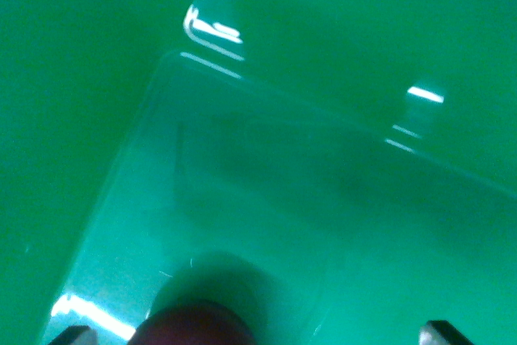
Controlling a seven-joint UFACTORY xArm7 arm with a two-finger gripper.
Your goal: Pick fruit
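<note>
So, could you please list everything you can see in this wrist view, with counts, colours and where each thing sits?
Green bin: one, opaque and glossy with bright glints, seen from inside, its floor fills most of the picture from upper middle to lower right; it looks like a plastic tray or box.
Green side walls of the bin: two, plain green, rising around its floor, bare at the wrist view's left and top.
Dark red round object: one, dark red, at the bottom edge left of centre, cut off by the frame; possibly a fruit, too blurred to name.
Gripper: one, dark fingertips just showing at the bottom left and bottom right corners, set wide apart.
</note>
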